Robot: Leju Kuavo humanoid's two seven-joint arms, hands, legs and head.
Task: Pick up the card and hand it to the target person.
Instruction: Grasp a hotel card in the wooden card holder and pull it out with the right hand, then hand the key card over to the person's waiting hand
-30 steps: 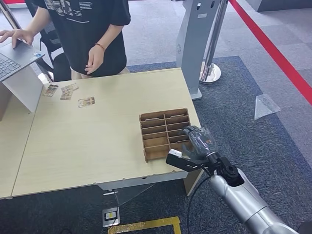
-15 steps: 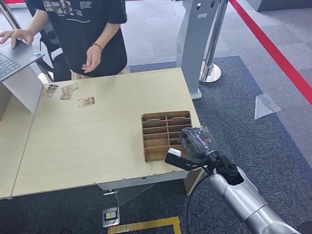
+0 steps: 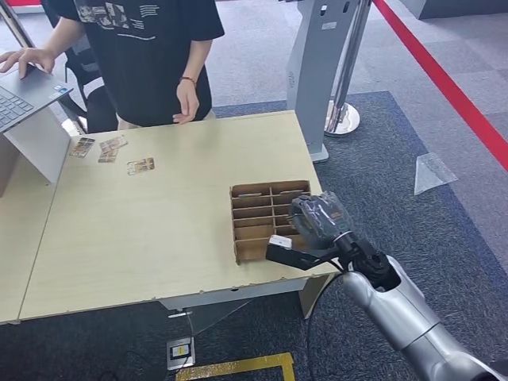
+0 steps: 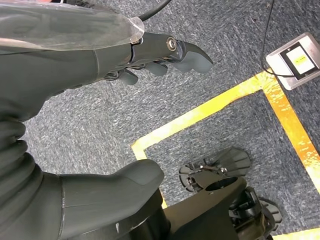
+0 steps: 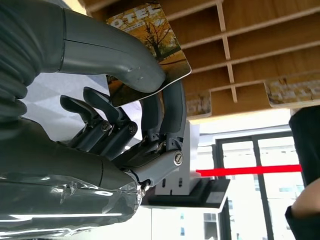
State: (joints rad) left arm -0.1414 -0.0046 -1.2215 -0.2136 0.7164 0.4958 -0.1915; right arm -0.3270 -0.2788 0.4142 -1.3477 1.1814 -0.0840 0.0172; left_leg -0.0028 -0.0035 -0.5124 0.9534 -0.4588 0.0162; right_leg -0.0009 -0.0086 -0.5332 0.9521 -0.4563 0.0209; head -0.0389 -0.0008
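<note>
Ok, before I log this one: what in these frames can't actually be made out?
- Card: the right hand pinches it, and the thumb covers part of its print in the right wrist view; too small to read in the head view.
- Cards on the table: print too small, head view.
- Person: cut off by the head view's top edge.
- Organizer: right hand hides its near right corner.

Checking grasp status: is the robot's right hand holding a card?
Yes: the right hand pinches a glossy autumn-tree picture card between thumb and fingers.

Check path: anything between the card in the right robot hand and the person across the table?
Nothing visible. The right robot hand pinches the card over the wooden organizer; bare table lies between it and the person's hand.
</note>
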